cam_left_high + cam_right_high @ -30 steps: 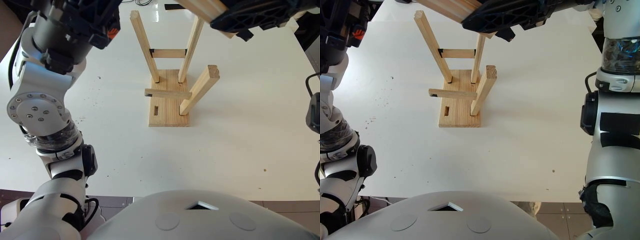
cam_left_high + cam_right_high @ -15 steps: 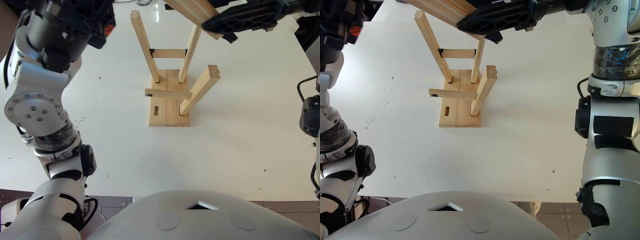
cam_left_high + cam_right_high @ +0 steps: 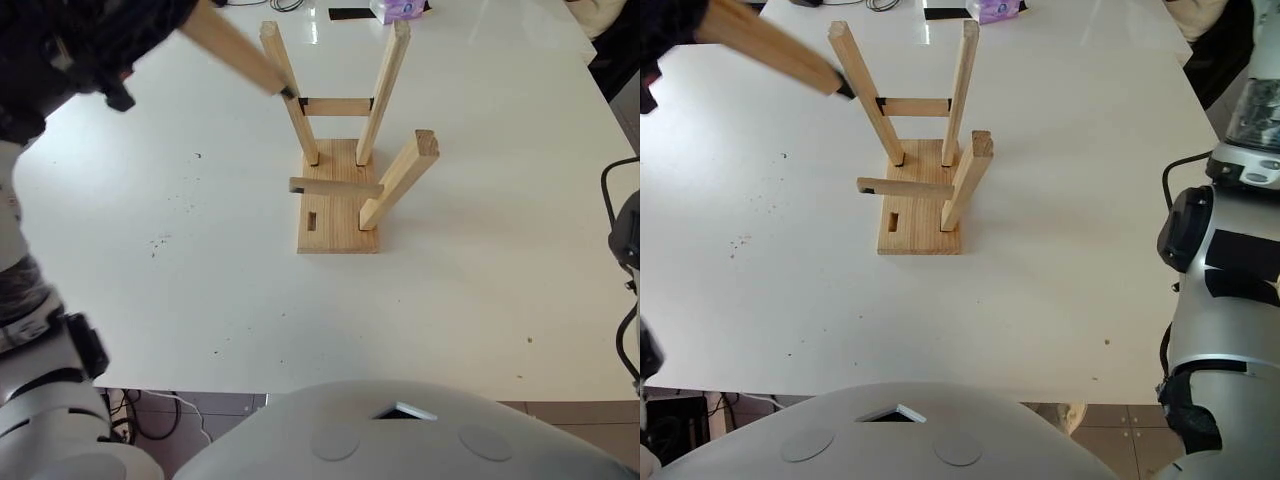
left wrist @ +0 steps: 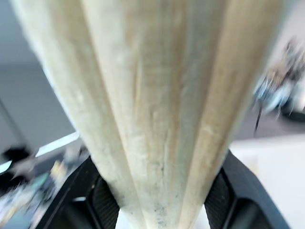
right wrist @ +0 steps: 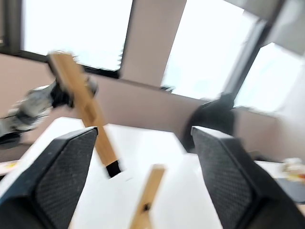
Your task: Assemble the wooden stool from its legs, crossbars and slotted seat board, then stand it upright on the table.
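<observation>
Well, in your head view the seat board point(image 3: 340, 236) lies flat on the table point(image 3: 480, 300). A left leg point(image 3: 303, 130) and a right leg point(image 3: 381, 92) stand on it, joined by a crossbar point(image 3: 338, 106), a third leg point(image 3: 398, 182) leans out rightward with a second crossbar point(image 3: 335, 186) at its side, and a loose leg point(image 3: 235, 50) slants in the air, its tip just beside the left leg. Your left wrist view has the left gripper point(image 4: 159, 210) clamped on that loose leg. Your right wrist view has the right gripper point(image 5: 147, 176) spread wide, well above the table.
</observation>
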`<action>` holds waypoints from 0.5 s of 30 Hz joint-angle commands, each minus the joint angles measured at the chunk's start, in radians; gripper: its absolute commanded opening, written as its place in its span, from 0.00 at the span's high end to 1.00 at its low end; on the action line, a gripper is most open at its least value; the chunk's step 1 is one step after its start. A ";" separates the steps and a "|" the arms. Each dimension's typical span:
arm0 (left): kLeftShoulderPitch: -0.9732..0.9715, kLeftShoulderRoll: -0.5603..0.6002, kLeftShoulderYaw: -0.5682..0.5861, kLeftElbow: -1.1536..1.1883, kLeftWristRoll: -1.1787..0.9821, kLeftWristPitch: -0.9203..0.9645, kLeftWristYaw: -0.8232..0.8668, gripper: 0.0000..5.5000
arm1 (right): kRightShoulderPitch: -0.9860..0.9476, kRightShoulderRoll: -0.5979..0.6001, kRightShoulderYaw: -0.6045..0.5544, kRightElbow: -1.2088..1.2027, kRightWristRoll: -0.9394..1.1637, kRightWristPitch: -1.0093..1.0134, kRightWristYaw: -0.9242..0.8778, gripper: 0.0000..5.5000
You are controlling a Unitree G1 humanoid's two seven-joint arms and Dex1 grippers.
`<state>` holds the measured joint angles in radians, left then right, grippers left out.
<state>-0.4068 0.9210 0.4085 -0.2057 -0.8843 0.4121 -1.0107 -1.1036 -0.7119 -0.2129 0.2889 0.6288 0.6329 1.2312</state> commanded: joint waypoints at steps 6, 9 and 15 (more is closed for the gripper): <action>0.217 -0.117 -0.028 0.015 0.115 -0.101 -0.066 0.63 | 0.129 0.034 -0.065 -0.053 0.008 -0.029 -0.140 0.34; 0.279 -0.215 -0.051 -0.032 0.128 -0.136 -0.015 0.63 | 0.102 0.045 -0.039 -0.007 -0.013 -0.058 -0.129 0.34; 0.412 -0.354 -0.108 -0.086 0.187 -0.198 0.055 0.63 | 0.031 0.055 0.019 0.093 -0.053 -0.115 -0.089 0.34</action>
<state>-0.0442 0.5966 0.3152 -0.2730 -0.7312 0.2469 -0.9779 -1.0233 -0.6640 -0.2216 0.3512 0.5970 0.5446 1.1214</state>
